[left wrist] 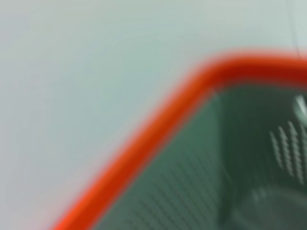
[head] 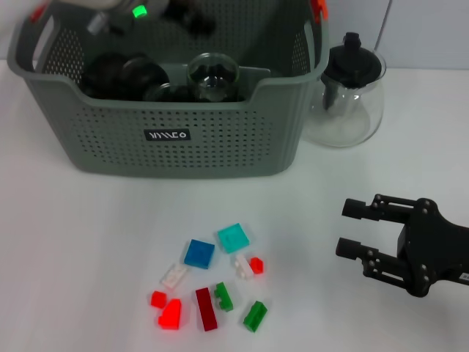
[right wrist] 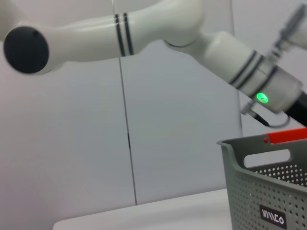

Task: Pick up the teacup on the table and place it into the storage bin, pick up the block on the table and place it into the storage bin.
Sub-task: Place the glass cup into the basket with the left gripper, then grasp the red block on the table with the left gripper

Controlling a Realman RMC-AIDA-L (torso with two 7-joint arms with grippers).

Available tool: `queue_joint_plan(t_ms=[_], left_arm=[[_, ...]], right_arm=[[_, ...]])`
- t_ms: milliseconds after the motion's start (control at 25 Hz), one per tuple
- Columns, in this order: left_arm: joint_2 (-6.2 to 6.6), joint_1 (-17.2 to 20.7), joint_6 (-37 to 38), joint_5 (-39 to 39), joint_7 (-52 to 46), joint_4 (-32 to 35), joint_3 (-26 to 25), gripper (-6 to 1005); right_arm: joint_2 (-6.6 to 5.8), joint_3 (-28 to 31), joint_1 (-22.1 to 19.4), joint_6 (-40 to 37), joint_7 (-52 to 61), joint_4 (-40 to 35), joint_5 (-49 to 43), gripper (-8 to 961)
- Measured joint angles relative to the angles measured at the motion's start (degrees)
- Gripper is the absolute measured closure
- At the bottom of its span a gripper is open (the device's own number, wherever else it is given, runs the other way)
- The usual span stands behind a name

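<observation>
The black right gripper, fingers apart and empty, sits well to the right of the small plastic blocks on the white table, the nearer arm. Beyond them stands the grey perforated storage bin, where the clear glass teacup lies; the left gripper hangs above it, fingers unreadable.

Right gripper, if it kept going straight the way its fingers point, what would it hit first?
The right gripper is open, fingers pointing toward the robot's left across the table. That line looks free at first, passing just behind the cluster of blocks; the gripper is well above the table, so it would clear them.
</observation>
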Motion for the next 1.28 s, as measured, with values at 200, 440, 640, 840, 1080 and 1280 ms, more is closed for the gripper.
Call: queue_joint_plan(t_ms=[200,440,640,840,1080,1280], left_arm=[[-1.86,10.14,3.18,-16.06,2.37,18.97,-6.38,443],[-2.39,20.58,19.25,-52.40,14.67,25.73,-18.34,393],[2.51,19.90,48.56,-68.03,21.92,8.94,-34.32,391],[4.55,22.11,65.28,-56.66,33.35,0.29,-43.67,393],[-0.07,30.56,65.95,-39.27,52.56,2.79,-43.10,396],[-3.19,35.12,62.08,-33.21,64.65,-1.11,-42.12,398]], right_arm=[[-0.12,0.46,-0.03,-0.03,0.06,0.00,0.01,397],[-0.07,0.51,-0.04,0.94,0.06,0.00,0.00,397],[0.03,0.50,0.01,1.46,0.05,0.00,-0.11,397],[-0.08,0.51,0.13,1.58,0.65,0.00,-0.09,397],[-0.02,0.51,0.41,2.07,1.83,-0.01,-0.01,397],[0.11,0.50,0.75,2.63,2.32,0.00,0.02,397]])
